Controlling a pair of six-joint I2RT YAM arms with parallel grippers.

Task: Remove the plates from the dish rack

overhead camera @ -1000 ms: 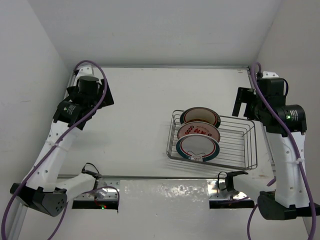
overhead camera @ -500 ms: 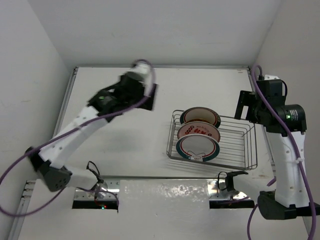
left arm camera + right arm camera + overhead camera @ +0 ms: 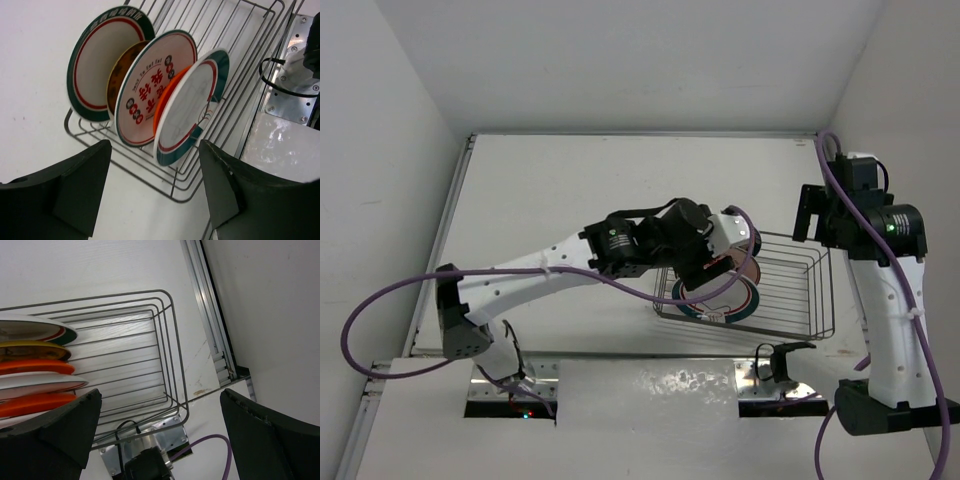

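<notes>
My left claw (image 3: 155,162) hangs spread wide just short of the plates (image 3: 150,95) standing on edge in the dish rack (image 3: 798,285), so next I reckon I straddle the nearest teal-rimmed plate (image 3: 186,112) and pinch its rim.

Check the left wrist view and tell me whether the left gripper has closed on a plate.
No: the left gripper stands open, short of the plates, nothing between its fingers.
</notes>
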